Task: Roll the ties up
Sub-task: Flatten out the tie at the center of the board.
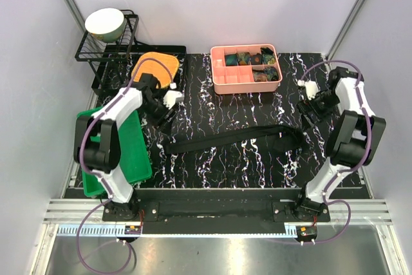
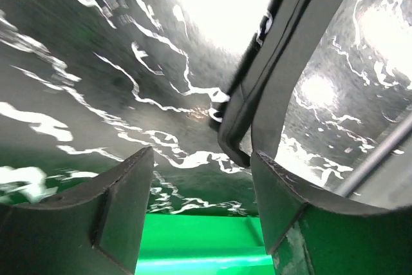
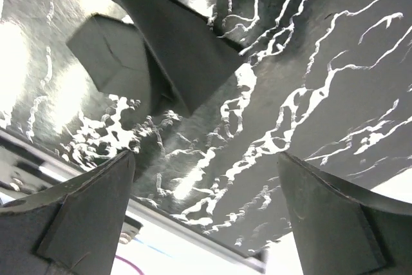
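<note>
One black tie (image 1: 232,138) lies stretched across the marbled table, narrow end at the left, wider end at the right. My left gripper (image 1: 165,120) hovers just above and behind the narrow end, open. In the left wrist view the tie's narrow end (image 2: 257,94) stops just ahead of the right finger (image 2: 283,204), and nothing sits between the fingers of the left gripper (image 2: 201,156). My right gripper (image 1: 308,113) hangs beside the wide end. In its own view the right gripper (image 3: 206,156) is open wide, with the tie's pointed tip (image 3: 180,62) lying beyond it, untouched.
A pink compartment tray (image 1: 221,80) holding several rolled patterned ties stands at the back centre. A green tray (image 1: 129,152) lies at the left, also visible as the green tray (image 2: 199,243) under my left fingers. An orange lid (image 1: 158,66) and a wire rack with a bowl (image 1: 105,24) sit at the back left.
</note>
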Available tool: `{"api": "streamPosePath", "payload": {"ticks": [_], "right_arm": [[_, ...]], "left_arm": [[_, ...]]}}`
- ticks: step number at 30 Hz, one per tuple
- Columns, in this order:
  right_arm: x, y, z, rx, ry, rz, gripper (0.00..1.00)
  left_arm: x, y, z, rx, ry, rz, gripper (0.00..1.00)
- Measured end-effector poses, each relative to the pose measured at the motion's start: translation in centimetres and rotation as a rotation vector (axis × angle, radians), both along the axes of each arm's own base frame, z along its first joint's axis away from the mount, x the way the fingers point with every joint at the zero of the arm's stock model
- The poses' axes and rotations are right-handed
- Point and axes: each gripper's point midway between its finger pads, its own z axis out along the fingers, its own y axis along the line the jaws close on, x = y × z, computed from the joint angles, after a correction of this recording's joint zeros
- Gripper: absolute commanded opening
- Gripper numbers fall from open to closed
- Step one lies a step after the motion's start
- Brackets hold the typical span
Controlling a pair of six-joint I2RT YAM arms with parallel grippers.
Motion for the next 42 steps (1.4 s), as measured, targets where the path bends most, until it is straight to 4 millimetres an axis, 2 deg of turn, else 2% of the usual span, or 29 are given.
{"api": "streamPosePath", "payload": {"ticks": [2, 5, 8, 10, 12, 14, 15, 17, 18, 19, 23, 26, 28, 31, 33, 36, 37, 38, 39, 41, 42], "right_arm": [[-0.5, 0.5, 0.0, -0.006, -0.017, -0.032, 0.93], [-2.1, 1.5, -1.1, 0.013, 0.016, -0.092, 0.96], [-3.4, 2.5, -3.2, 0.047, 0.066, -0.178, 0.98], [-4.0, 2.8, -4.5, 0.051, 0.087, -0.229, 0.96], [-4.0, 2.8, -5.6, 0.044, 0.084, -0.265, 0.85], [-3.4, 2.6, -6.2, 0.038, 0.065, -0.283, 0.68], [-3.0, 2.4, -6.7, 0.029, 0.053, -0.288, 0.47], [-2.3, 1.9, -7.5, 0.011, 0.037, -0.291, 0.3], [-2.0, 1.7, -8.0, 0.003, 0.035, -0.295, 0.11], [-1.8, 1.3, -8.3, -0.012, 0.04, -0.302, 0.0], [-0.8, 0.4, -7.8, -0.045, 0.011, -0.256, 0.0], [-1.2, -0.1, -6.8, -0.071, 0.02, -0.167, 0.0], [-2.4, -0.3, -5.7, -0.086, 0.043, -0.068, 0.0], [-5.3, -0.7, -3.6, -0.114, 0.119, 0.097, 0.0], [-6.5, -1.2, -3.0, -0.135, 0.166, 0.194, 0.01], [-8.0, -2.2, -3.6, -0.168, 0.27, 0.341, 0.05], [-8.4, -2.4, -4.1, -0.176, 0.314, 0.388, 0.09], [-8.6, -2.6, -4.7, -0.18, 0.357, 0.432, 0.23], [-8.6, -2.8, -5.2, -0.183, 0.4, 0.473, 0.33], [-7.7, -3.2, -6.2, -0.201, 0.459, 0.538, 0.54], [-6.6, -3.4, -6.5, -0.217, 0.464, 0.556, 0.56]], "left_arm": [[0.4, -0.7, 1.3, 0.021, -0.095, -0.04, 0.67], [-0.7, -2.8, 2.2, 0.047, -0.193, -0.132, 0.67], [-3.3, -5.1, 1.0, 0.08, -0.216, -0.244, 0.67], [-4.6, -5.4, -0.4, 0.11, -0.199, -0.277, 0.67], [-5.1, -5.0, -1.4, 0.141, -0.186, -0.28, 0.64], [-5.1, -4.5, -2.1, 0.171, -0.182, -0.271, 0.61], [-4.9, -4.5, -2.3, 0.182, -0.186, -0.266, 0.59], [-4.3, -4.4, -2.7, 0.198, -0.2, -0.254, 0.57], [-4.1, -4.4, -3.0, 0.207, -0.207, -0.251, 0.53], [-3.8, -4.3, -3.3, 0.217, -0.214, -0.248, 0.52], [-3.6, -3.5, -5.1, 0.272, -0.2, -0.243, 0.43], [-3.7, -2.9, -5.8, 0.29, -0.184, -0.237, 0.36], [-3.4, -2.9, -5.8, 0.289, -0.192, -0.238, 0.3], [-3.4, -2.7, -5.9, 0.289, -0.196, -0.254, 0.25], [-3.4, -2.7, -5.9, 0.288, -0.2, -0.272, 0.23], [-3.4, -2.7, -5.9, 0.285, -0.204, -0.294, 0.21], [-3.4, -2.7, -5.9, 0.285, -0.205, -0.301, 0.21], [-3.3, -2.8, -5.9, 0.285, -0.205, -0.305, 0.21], [-3.3, -2.8, -5.9, 0.285, -0.202, -0.308, 0.21], [-3.1, -2.9, -5.9, 0.289, -0.195, -0.311, 0.22], [-3.0, -2.9, -5.9, 0.29, -0.192, -0.311, 0.22]]}}
